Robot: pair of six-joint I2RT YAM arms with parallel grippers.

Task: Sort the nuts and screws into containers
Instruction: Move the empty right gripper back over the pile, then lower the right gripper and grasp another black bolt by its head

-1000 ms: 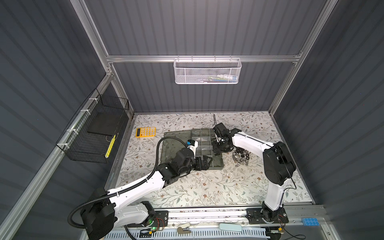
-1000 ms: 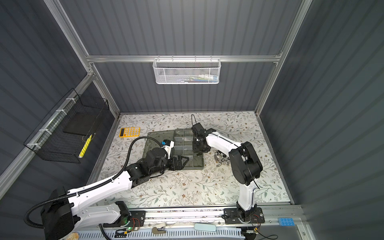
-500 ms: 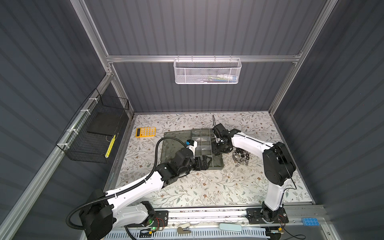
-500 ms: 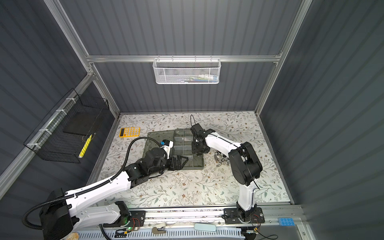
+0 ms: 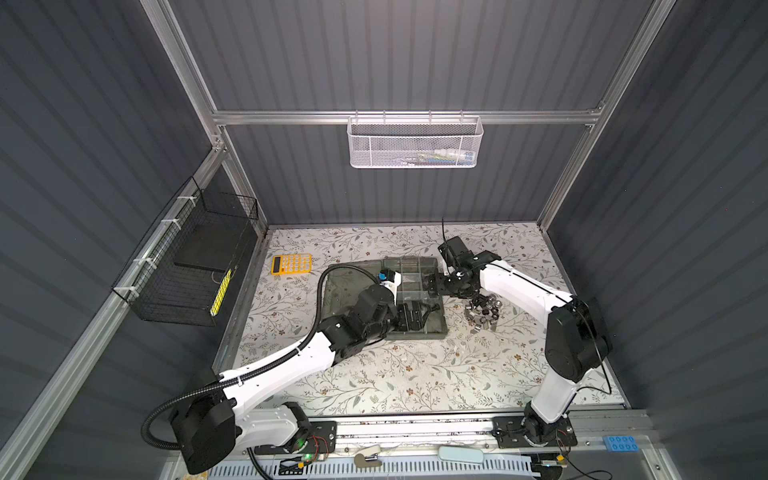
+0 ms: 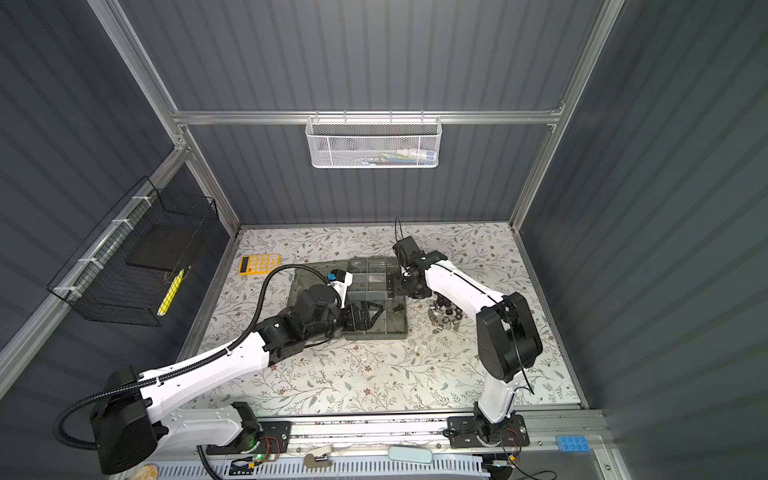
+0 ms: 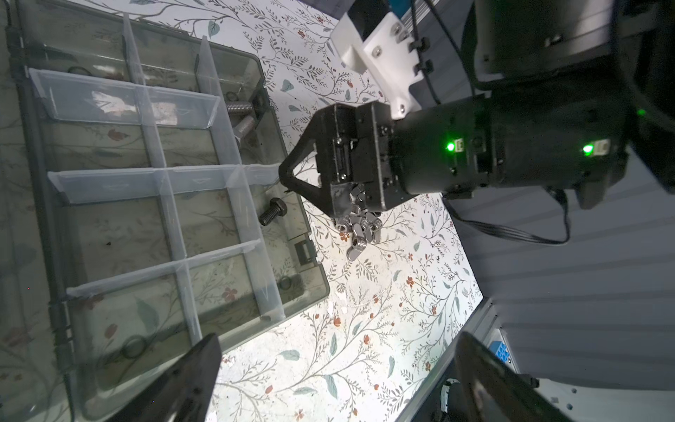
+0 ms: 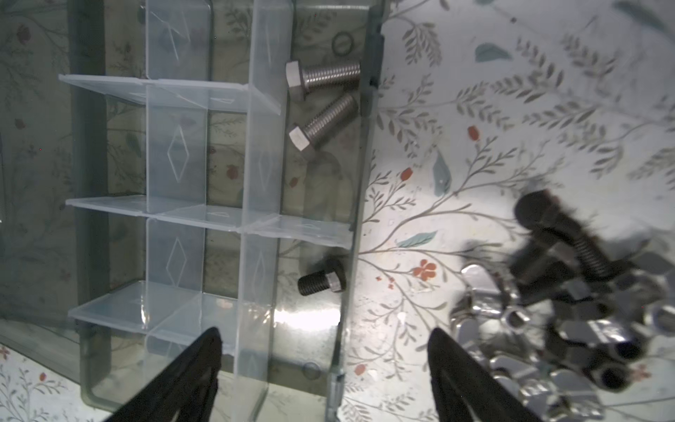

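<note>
The containers are the clear-divided cells (image 8: 175, 252) of a grey-green organizer case (image 5: 432, 330) in the middle of the table. One cell along its right edge holds two silver screws (image 8: 323, 76), and the neighbouring cell holds one black screw (image 8: 321, 281). Loose screws and nuts lie in a pile (image 5: 484, 309) on the table just right of the case, with black screws (image 8: 569, 234) on top of silver nuts (image 8: 515, 318). My right gripper (image 8: 325, 365) hangs open and empty over the case's right edge. My left gripper (image 7: 336, 372) is open and empty by the case's near edge.
The case's flat lid (image 5: 345, 286) lies open to the left, partly under my left arm. A yellow calculator (image 5: 291, 264) sits at the back left. A black wire basket (image 5: 187, 266) hangs on the left wall and a white mesh basket (image 5: 413, 143) on the back wall.
My right gripper has opened wide above the case's right-hand cells. The left arm has barely moved.
</note>
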